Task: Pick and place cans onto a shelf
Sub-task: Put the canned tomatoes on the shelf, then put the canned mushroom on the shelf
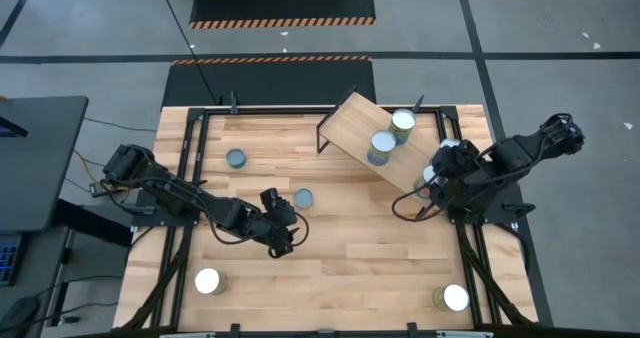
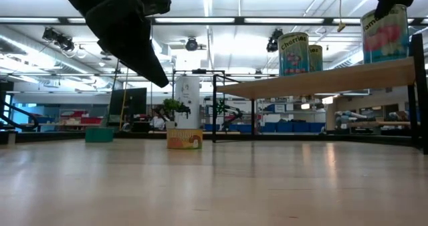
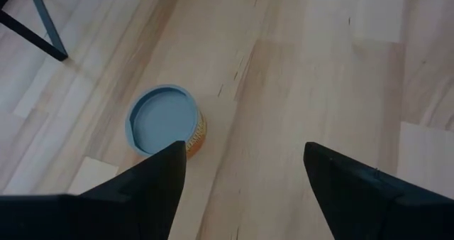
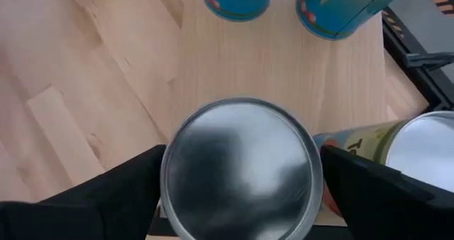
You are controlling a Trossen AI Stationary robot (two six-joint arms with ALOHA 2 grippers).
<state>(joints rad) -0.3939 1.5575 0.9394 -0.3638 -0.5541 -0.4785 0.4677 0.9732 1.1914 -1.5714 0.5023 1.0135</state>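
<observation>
Right gripper is open over a can at the crowded end of the shelf

High view: the right gripper (image 1: 437, 178) sits at the shelf's (image 1: 350, 123) near corner, with two cans (image 1: 391, 136) standing on the board and others close to that corner; the left gripper (image 1: 283, 228) waits mid-table, just beside a blue-top can (image 1: 303, 198). Low view: the shelf stands raised, tall cans on it and a small can (image 2: 184, 138) on the table past it. Left wrist view: fingers (image 3: 145, 187) spread, pinching nothing, the blue-top can ahead. Right wrist view: fingers (image 4: 117, 190) flank a silver-top can (image 4: 240, 170), not clamping it, with a neighbour can (image 4: 415, 151) close beside; a drifting withdrawal could knock that neighbour or leave the can overhanging the edge.
</observation>
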